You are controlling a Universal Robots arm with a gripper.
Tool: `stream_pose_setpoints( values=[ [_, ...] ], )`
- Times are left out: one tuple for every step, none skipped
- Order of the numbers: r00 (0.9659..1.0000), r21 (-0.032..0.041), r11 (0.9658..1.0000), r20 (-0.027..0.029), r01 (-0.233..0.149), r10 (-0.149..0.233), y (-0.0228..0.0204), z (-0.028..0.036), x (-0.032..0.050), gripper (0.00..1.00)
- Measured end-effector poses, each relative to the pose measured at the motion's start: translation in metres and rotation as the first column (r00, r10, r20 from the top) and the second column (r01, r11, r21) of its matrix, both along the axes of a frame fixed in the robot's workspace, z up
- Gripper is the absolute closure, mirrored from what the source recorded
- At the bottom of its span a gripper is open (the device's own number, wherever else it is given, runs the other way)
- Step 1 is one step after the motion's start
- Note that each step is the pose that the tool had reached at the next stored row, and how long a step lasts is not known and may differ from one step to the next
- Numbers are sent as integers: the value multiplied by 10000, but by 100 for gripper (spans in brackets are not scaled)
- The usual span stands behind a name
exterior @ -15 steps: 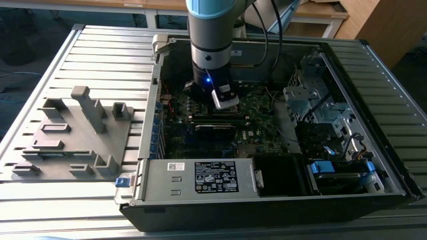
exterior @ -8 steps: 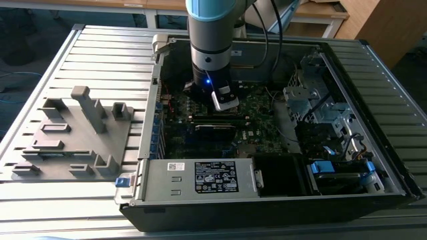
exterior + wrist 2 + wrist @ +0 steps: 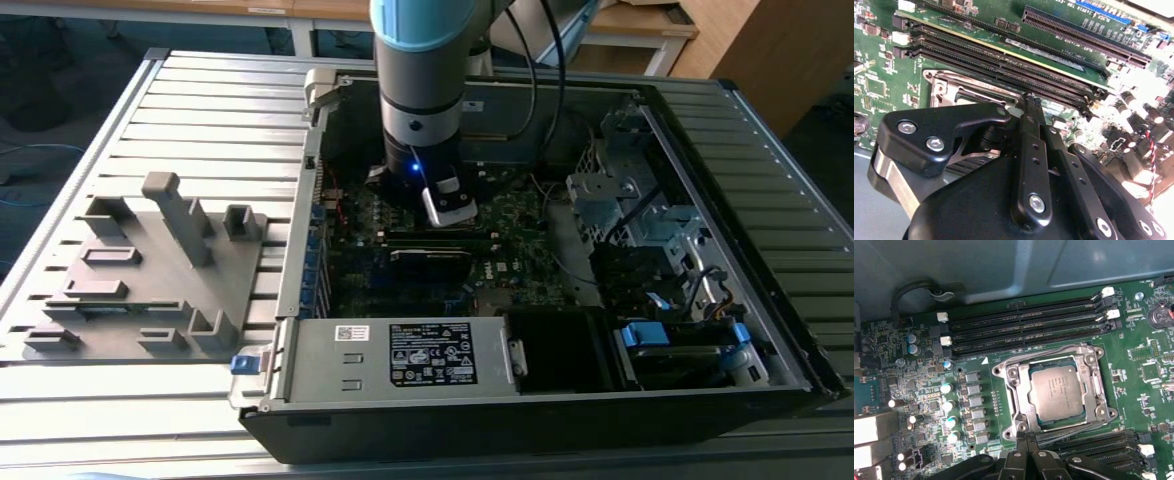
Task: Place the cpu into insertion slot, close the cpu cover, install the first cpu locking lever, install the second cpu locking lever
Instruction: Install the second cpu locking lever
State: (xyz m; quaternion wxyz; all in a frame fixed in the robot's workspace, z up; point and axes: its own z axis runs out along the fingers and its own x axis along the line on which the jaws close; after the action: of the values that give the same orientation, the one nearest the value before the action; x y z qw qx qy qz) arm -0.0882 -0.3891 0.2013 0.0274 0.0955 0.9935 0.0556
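Silvery and square, the cpu (image 3: 1056, 391) sits flat in the insertion slot (image 3: 1019, 392) in the first wrist view, with the cpu cover (image 3: 1094, 385) down around it, framing it. The pincer (image 3: 1026, 439) hangs at the socket's edge, tips pinched together with nothing between them.

Second wrist view: same pincer (image 3: 1030, 100), fingers (image 3: 1026, 131) pressed flat against each other, tips right by the socket corner, beside the long black memory slots (image 3: 1004, 62).

Exterior view: the arm (image 3: 424, 90) reaches straight down into the open computer case (image 3: 747, 250), which lies on a slatted grey tabletop (image 3: 200, 110) next to a grey fixture block (image 3: 147, 270).
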Motion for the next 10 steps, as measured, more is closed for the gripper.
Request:
stream_pose_setpoints(
  values=[
    [10000, 0, 10000, 0, -1, 1, 0, -2, -3, 89],
    [10000, 0, 10000, 0, -2, 2, -1, -5, -8, 89],
    [10000, 0, 10000, -2, -2, 2, -1, -9, -14, 89],
    [10000, 2, 10000, -2, -2, 2, -1, -13, -19, 89],
    [10000, 6, 10000, -2, -1, 1, -1, -16, -25, 89],
    [10000, 15, 10000, -1, -2, 2, -1, -20, -30, 89],
    [10000, 21, 10000, 0, -2, 2, -1, -23, -36, 89],
    [10000, 28, 10000, -2, -1, 1, -1, -24, -41, 89],
    [10000, 38, 10000, -3, -1, 1, -2, -25, -47, 89],
    [10000, 53, 10000, -3, -1, 1, -2, -27, -51, 89]
  ],
)
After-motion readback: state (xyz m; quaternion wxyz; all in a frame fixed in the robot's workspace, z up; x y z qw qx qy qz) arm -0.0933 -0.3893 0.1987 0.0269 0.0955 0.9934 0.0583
